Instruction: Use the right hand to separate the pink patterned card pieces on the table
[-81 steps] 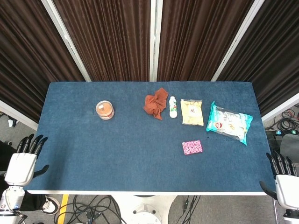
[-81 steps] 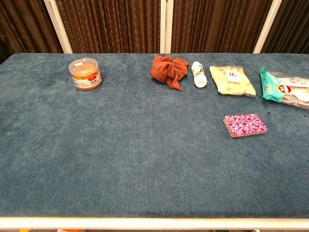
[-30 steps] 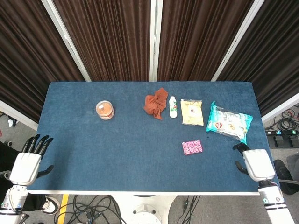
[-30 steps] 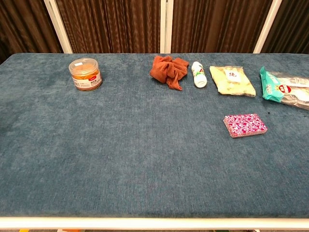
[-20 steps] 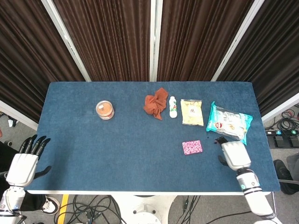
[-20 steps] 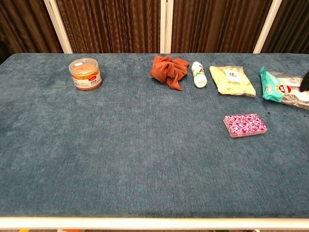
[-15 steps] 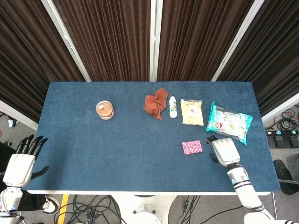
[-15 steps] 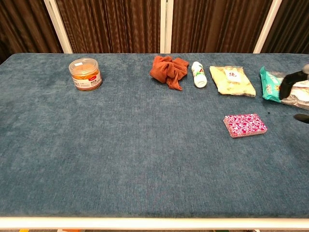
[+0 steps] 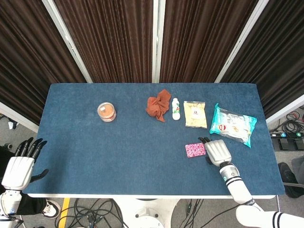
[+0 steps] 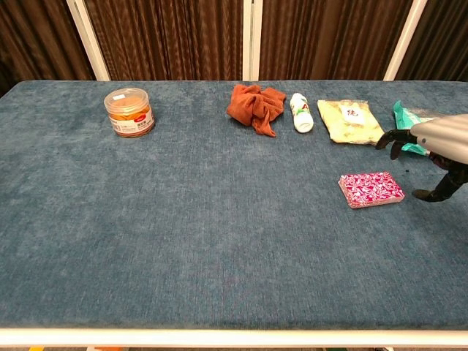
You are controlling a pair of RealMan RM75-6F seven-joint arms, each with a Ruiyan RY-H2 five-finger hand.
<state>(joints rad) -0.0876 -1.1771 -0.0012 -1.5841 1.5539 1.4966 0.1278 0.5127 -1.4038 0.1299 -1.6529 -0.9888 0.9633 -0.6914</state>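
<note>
A stack of pink patterned card pieces (image 9: 195,150) (image 10: 371,189) lies flat on the blue table, right of centre and toward the front. My right hand (image 9: 217,152) (image 10: 433,146) hovers just to the right of the stack, palm down, fingers spread, with nothing in it; the chest view shows a gap between hand and cards. My left hand (image 9: 20,167) hangs off the table's front left corner, fingers apart and empty; the chest view does not show it.
Along the back of the table (image 9: 118,156) stand an orange-lidded jar (image 9: 107,112), a crumpled rust cloth (image 9: 158,105), a small white bottle (image 9: 176,109), a yellow snack bag (image 9: 194,114) and a teal snack bag (image 9: 232,124), which lies just behind my right hand.
My right hand has come in from the table's front right corner leftward to just beside the pink cards. The left hand has barely shifted. The cards have not moved.
</note>
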